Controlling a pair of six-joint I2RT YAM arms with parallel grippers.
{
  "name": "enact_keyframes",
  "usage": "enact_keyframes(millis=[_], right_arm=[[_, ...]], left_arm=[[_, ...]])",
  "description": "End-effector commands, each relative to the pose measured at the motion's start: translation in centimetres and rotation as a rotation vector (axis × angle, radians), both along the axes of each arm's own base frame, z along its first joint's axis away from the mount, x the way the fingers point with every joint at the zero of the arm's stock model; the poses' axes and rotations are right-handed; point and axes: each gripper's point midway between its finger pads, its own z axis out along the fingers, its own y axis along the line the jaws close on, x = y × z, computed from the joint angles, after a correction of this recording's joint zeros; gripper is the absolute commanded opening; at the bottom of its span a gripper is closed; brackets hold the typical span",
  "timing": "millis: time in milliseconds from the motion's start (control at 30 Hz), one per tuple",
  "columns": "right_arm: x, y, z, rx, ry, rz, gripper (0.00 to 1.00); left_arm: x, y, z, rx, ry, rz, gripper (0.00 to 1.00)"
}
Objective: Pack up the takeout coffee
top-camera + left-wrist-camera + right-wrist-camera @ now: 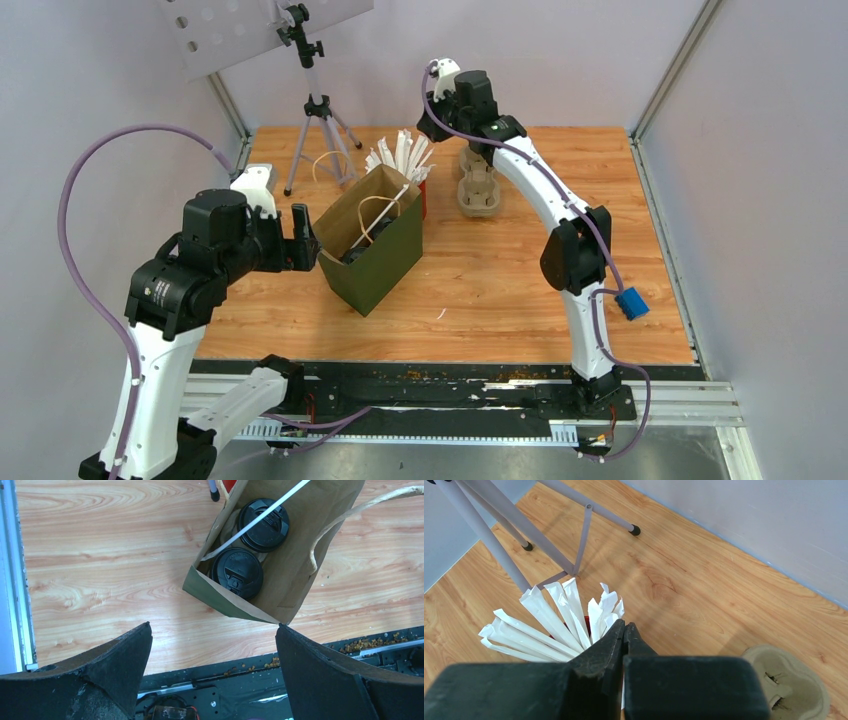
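Two takeout coffee cups stand inside the open green paper bag (295, 575); only their black lids (236, 572) (263, 524) show. A white straw (260, 517) lies slanted across them. My left gripper (214, 626) is open and empty, just near of the bag's corner; from above it (300, 240) sits at the bag's (385, 255) left side. My right gripper (624, 625) is shut, its tips against the right of the white straws (551, 625) in the red cup (424, 195). A white sliver shows in the slit between its fingers; I cannot tell if it is gripped.
The beige pulp cup tray (480, 185) lies right of the straw cup, its corner (791, 680) beside my right fingers. A tripod (320, 120) stands at the back left. A small white scrap (441, 313) lies on the wood in front of the bag.
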Motion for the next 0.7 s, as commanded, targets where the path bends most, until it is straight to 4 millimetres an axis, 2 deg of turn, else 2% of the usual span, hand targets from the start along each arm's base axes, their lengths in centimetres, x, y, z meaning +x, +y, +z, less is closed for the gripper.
enact_keyframes(millis=[0,133,233,267,667], right_arm=[[-0.8,-0.4,4.3,0.045,-0.063,0.01,0.0],[-0.7,-0.5,4.4,0.033,-0.076,0.009,0.0],[-0.5,-1.0,3.9,-0.008,-0.086,-0.004,0.17],[-0.5,-1.2,3.7,-0.028,-0.092,-0.006,0.19],[-0.8,-1.3,1.2,-0.077,-0.041,-0.002,0.23]], left_arm=[[0.3,-0.2,1.1,-0.02,-0.044,-0.006,1.0],[0.2,-0.1,1.2,-0.02,-0.046,-0.005,1.0],[0.1,-0.1,1.2,-0.021,-0.048,-0.006,1.0],[0.1,-0.1,1.2,-0.019,-0.046,-0.007,1.0],[-0.4,0.2,1.1,-0.019,-0.045,0.001,1.0]])
